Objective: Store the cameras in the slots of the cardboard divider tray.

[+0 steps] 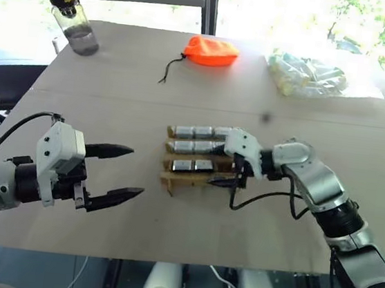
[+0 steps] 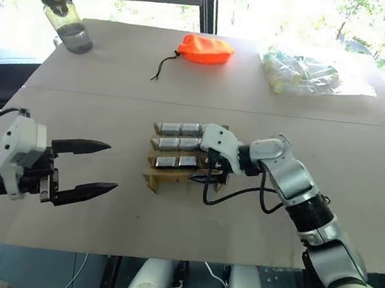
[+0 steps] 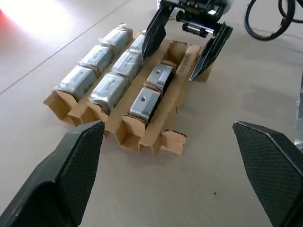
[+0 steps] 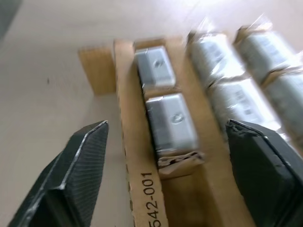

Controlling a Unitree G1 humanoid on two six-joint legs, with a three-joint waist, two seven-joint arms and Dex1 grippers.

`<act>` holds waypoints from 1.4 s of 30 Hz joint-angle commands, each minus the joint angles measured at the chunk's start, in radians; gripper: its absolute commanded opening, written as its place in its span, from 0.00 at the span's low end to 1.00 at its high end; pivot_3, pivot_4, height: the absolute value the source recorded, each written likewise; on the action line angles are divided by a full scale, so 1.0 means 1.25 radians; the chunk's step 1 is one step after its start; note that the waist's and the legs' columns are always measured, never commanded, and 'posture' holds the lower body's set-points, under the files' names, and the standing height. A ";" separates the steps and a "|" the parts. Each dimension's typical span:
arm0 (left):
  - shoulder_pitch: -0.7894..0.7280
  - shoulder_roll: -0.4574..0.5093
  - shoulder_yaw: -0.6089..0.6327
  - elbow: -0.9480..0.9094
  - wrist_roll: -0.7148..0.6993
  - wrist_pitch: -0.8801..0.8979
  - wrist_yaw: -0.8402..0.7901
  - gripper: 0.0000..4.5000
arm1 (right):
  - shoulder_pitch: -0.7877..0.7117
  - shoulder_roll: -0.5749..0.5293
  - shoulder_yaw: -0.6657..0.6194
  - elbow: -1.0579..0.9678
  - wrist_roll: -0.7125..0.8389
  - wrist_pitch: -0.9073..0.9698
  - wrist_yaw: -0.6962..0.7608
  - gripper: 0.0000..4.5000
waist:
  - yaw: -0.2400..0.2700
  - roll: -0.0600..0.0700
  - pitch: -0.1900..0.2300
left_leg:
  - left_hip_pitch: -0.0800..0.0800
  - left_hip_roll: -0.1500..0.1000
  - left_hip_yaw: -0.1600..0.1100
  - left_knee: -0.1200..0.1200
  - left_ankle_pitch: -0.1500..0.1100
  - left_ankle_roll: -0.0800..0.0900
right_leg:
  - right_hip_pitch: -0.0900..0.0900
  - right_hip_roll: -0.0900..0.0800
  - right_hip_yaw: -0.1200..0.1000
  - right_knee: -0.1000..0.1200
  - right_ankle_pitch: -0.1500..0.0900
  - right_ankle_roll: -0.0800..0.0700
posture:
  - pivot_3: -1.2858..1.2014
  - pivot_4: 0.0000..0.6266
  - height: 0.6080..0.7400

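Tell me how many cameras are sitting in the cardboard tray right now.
8 cameras in the cardboard divider tray: three in the farthest row, three in the second row, two in the third row, with that row's slot by the right gripper empty. None seem hidden.

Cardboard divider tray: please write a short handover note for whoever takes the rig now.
Left tool: open, empty, hovering to the left of the cardboard divider tray.
Right tool: open, empty, over the tray's third row at its vacant slot.
Done: cameras fill the two far rows; the third row holds two.
Left: the third row's last slot is unfilled.
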 commanded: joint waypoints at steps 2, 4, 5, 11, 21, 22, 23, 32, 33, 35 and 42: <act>-0.027 0.015 -0.009 0.005 -0.023 0.001 -0.004 1.00 | 0.046 -0.032 -0.127 -0.105 0.103 0.038 -0.011 0.82 | 0.000 0.000 0.000 | 0.000 0.000 -0.001 0.000 0.000 0.000 | 0.000 0.000 0.000 0.000 0.000 0.000 | 0.52 0.24 0.89; -0.038 0.017 -0.017 0.012 -0.025 0.001 -0.007 1.00 | 0.064 -0.035 -0.175 -0.124 0.138 0.040 -0.026 0.82 | -0.001 0.000 0.000 | 0.000 0.000 0.000 0.000 0.000 0.000 | 0.000 0.000 0.000 0.000 0.000 0.000 | 0.52 0.24 0.89; -0.045 0.019 -0.023 0.016 -0.026 0.000 -0.010 1.00 | 0.073 -0.040 -0.201 -0.130 0.153 0.041 -0.034 0.82 | -0.001 0.000 0.000 | 0.000 0.000 0.000 0.000 0.000 0.000 | 0.000 0.000 0.000 0.000 0.000 0.000 | 0.52 0.24 0.89; -0.133 0.027 -0.089 0.063 -0.027 -0.014 -0.033 1.00 | 0.159 -0.094 -0.328 -0.030 0.048 -0.062 -0.195 0.82 | 0.003 0.000 0.000 | 0.000 0.000 0.000 0.000 0.000 0.000 | 0.000 0.000 0.000 0.000 0.000 0.000 | 0.52 0.24 0.89; -0.238 0.047 -0.171 0.134 -0.001 -0.038 -0.085 1.00 | 0.153 -0.054 -0.310 0.257 -0.057 -0.214 -0.304 0.82 | -0.007 0.000 0.000 | 0.002 0.000 0.003 -0.001 0.000 0.000 | 0.000 0.003 0.003 0.000 0.000 0.000 | 0.52 0.24 0.89; -0.240 0.050 -0.174 0.138 0.003 -0.041 -0.090 1.00 | 0.142 -0.051 -0.305 0.280 -0.067 -0.212 -0.316 0.82 | -0.007 0.001 0.000 | 0.002 0.000 0.003 -0.001 0.000 0.000 | 0.000 0.003 0.003 0.000 0.000 0.000 | 0.52 0.24 0.89; -0.239 0.054 -0.177 0.140 0.010 -0.047 -0.095 1.00 | 0.132 -0.046 -0.301 0.299 -0.075 -0.208 -0.325 0.82 | -0.006 0.001 0.000 | 0.002 0.000 0.003 -0.001 0.000 0.000 | 0.000 0.002 0.004 0.000 0.000 0.000 | 0.52 0.24 0.89; -0.237 0.058 -0.171 0.141 0.012 -0.054 -0.107 1.00 | 0.116 -0.022 -0.301 0.343 -0.069 -0.161 -0.345 0.82 | -0.002 0.001 0.001 | 0.000 0.000 0.003 -0.001 0.000 0.000 | 0.000 0.002 0.003 0.000 0.000 0.000 | 0.52 0.24 0.89; -0.237 0.058 -0.171 0.141 0.012 -0.055 -0.109 1.00 | 0.124 -0.022 -0.297 0.336 -0.068 -0.162 -0.338 0.82 | -0.003 0.001 0.001 | 0.000 0.000 0.003 -0.001 0.000 0.000 | -0.001 0.002 0.003 0.000 0.000 0.000 | 0.52 0.24 0.89; -0.240 0.057 -0.172 0.142 0.013 -0.055 -0.109 1.00 | 0.132 -0.023 -0.294 0.328 -0.069 -0.165 -0.334 0.77 | -0.003 0.001 0.001 | 0.001 0.000 0.003 -0.001 0.000 0.000 | 0.000 0.002 0.003 0.000 0.000 0.000 | 0.52 0.24 0.89; -0.266 0.042 -0.183 0.159 0.015 -0.063 -0.100 1.00 | 0.149 -0.026 -0.295 0.297 -0.076 -0.217 -0.323 0.44 | -0.002 0.001 0.001 | 0.001 0.000 0.003 -0.001 0.000 0.000 | 0.000 0.002 0.003 0.000 0.000 0.000 | 0.52 0.24 0.89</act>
